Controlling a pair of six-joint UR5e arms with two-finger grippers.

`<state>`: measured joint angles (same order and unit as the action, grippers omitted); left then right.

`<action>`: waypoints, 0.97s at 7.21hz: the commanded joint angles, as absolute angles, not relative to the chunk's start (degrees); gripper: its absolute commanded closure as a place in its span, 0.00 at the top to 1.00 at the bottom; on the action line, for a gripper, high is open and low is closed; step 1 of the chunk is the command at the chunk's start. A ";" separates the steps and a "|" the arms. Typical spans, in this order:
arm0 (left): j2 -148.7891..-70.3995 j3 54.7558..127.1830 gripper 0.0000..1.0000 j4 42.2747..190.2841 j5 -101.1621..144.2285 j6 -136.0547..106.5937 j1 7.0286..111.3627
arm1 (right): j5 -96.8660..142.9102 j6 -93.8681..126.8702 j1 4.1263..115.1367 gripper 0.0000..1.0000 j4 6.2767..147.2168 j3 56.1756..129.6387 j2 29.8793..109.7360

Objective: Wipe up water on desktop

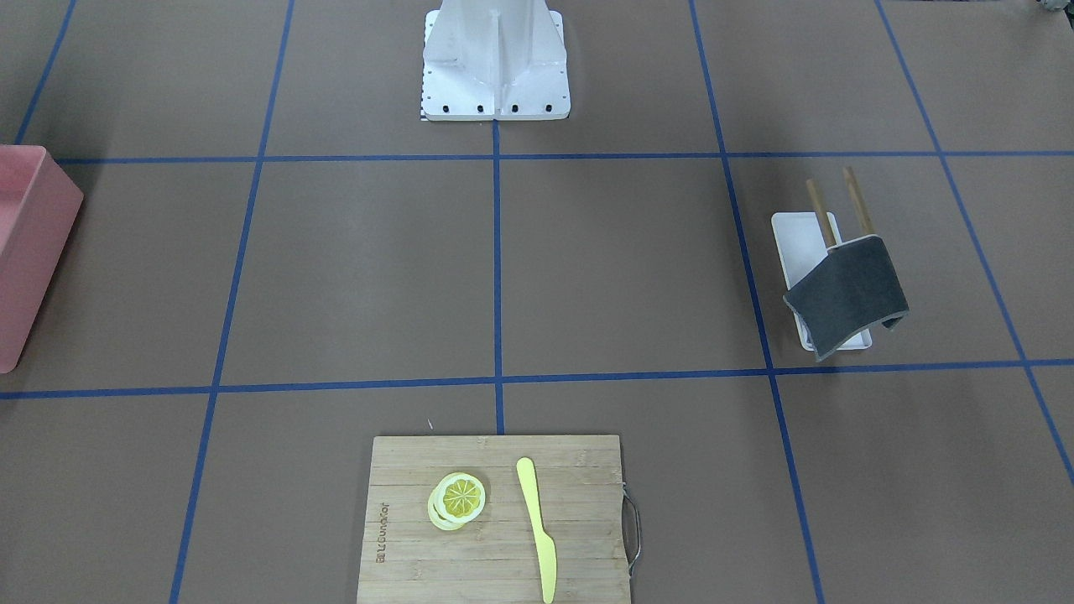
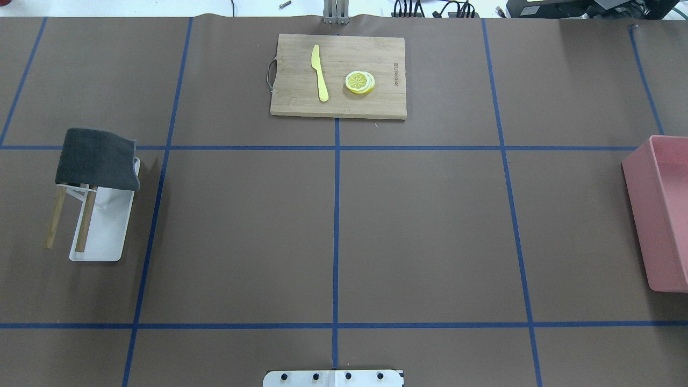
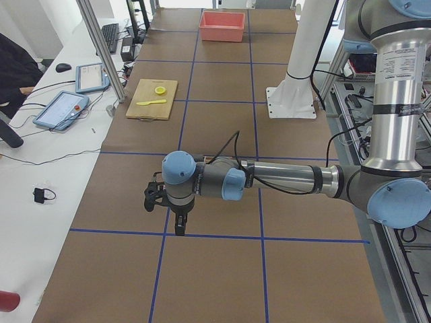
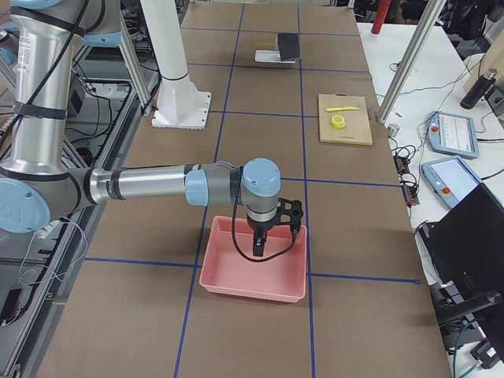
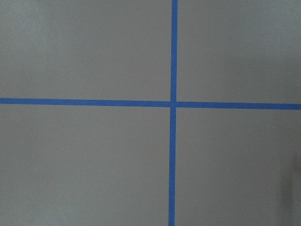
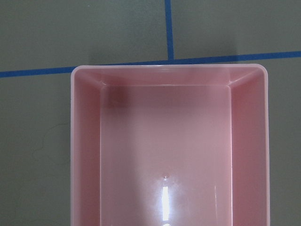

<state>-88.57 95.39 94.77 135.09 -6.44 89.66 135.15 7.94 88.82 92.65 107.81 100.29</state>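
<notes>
The brown desktop [image 2: 430, 226] is crossed by blue tape lines, and I make out no water on it in any view. A dark grey cloth [image 2: 97, 158] hangs over a two-post wooden rack on a white tray [image 2: 105, 236], on my left side. The left gripper [image 3: 178, 225] shows only in the exterior left view, pointing down above a tape crossing [image 5: 173, 103]; I cannot tell whether it is open or shut. The right gripper [image 4: 258, 248] shows only in the exterior right view, hanging over the pink bin [image 6: 167, 155]; its state I cannot tell either.
A bamboo cutting board [image 2: 338, 75] at the far middle carries a yellow knife [image 2: 320, 72] and lemon slices [image 2: 359, 82]. The pink bin [image 2: 664, 209] stands at the right edge. The robot's white base [image 1: 495, 67] is at the near middle.
</notes>
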 commanded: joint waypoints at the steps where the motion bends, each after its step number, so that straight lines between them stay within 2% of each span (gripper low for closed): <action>1: -89.90 96.06 0.98 94.66 135.26 -7.37 89.21 | 134.83 7.91 88.51 1.00 91.94 107.15 100.10; 3: -92.62 97.89 0.98 95.70 137.79 -19.20 87.82 | 135.08 7.91 88.50 1.00 91.85 107.40 100.19; 4: -92.64 99.39 0.98 98.32 137.90 -23.60 83.28 | 135.44 8.08 88.51 1.00 91.93 107.75 100.02; 6: -94.30 98.62 0.98 110.76 137.55 -43.74 73.78 | 136.40 8.88 88.33 1.00 92.11 107.84 99.49; 7: -94.31 97.05 0.98 115.53 137.81 -48.64 72.35 | 135.80 8.88 87.37 1.00 92.37 107.58 98.19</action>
<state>-93.90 98.42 108.86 137.70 -39.73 75.76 135.98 8.75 88.14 92.11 107.72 99.30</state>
